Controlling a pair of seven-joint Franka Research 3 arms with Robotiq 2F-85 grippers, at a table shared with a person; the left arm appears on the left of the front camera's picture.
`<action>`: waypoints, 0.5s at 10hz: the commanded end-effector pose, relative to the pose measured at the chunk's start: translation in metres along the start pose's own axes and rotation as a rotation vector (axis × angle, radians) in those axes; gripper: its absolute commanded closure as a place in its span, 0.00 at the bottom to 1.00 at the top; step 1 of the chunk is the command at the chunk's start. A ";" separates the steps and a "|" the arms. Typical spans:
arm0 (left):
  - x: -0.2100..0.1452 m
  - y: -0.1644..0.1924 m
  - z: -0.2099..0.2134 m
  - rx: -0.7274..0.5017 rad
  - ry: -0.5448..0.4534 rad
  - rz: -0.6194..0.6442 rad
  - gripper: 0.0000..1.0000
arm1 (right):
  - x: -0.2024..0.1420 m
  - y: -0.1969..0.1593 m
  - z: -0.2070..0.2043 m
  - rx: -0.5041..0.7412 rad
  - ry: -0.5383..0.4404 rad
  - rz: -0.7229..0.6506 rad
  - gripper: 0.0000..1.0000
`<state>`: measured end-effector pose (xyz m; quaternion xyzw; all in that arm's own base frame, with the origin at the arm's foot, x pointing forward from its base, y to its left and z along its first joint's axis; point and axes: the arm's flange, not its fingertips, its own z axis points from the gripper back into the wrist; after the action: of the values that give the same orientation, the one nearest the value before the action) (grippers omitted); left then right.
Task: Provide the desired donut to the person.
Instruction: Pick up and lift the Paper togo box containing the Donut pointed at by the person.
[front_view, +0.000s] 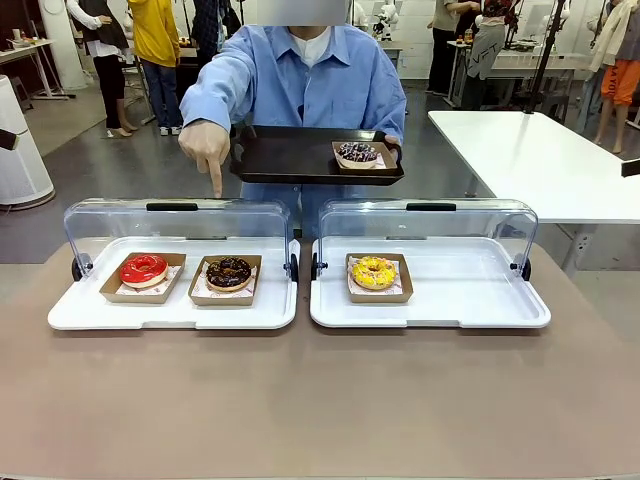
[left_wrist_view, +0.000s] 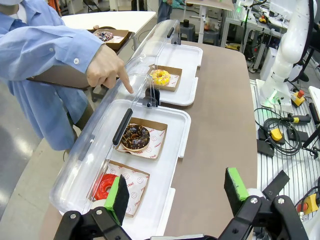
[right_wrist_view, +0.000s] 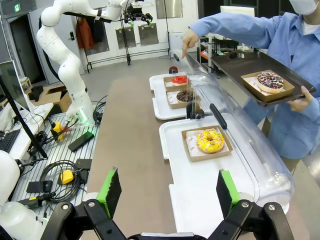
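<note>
The person (front_view: 300, 80), in a light-blue shirt at the far side, holds a dark tray (front_view: 290, 160) carrying a sprinkled chocolate donut (front_view: 357, 153). The person's other hand (front_view: 205, 145) points a finger down at the left case's lid, just behind the chocolate donut (front_view: 229, 272) (left_wrist_view: 135, 136). A red donut (front_view: 144, 269) (left_wrist_view: 105, 186) sits beside it. A yellow donut (front_view: 373, 272) (right_wrist_view: 210, 140) lies in the right case. My left gripper (left_wrist_view: 177, 192) hovers open out past the left case's left end. My right gripper (right_wrist_view: 168, 192) hangs open, short of the right case.
Both white trays (front_view: 170, 310) (front_view: 430, 312) have clear lids (front_view: 180, 225) (front_view: 425, 225) swung open toward the person. Each donut rests in a brown cardboard tray. The brown tabletop (front_view: 320, 400) in front is bare. A white table (front_view: 540, 160) stands at the back right.
</note>
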<state>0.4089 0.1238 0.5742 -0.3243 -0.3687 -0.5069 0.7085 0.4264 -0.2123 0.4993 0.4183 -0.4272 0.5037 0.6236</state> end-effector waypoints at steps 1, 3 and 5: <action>0.001 -0.001 0.001 0.000 -0.004 -0.003 0.00 | 0.000 0.000 0.000 0.000 -0.003 0.001 0.00; 0.005 0.004 -0.009 -0.001 0.089 -0.023 0.00 | 0.000 0.000 0.000 0.000 -0.003 0.001 0.00; 0.023 0.004 -0.044 -0.022 0.340 -0.098 0.00 | 0.000 0.000 0.000 0.000 -0.003 0.001 0.00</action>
<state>0.4198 0.0973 0.5693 -0.2731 -0.3061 -0.5565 0.7225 0.4265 -0.2120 0.4993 0.4184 -0.4271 0.5039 0.6235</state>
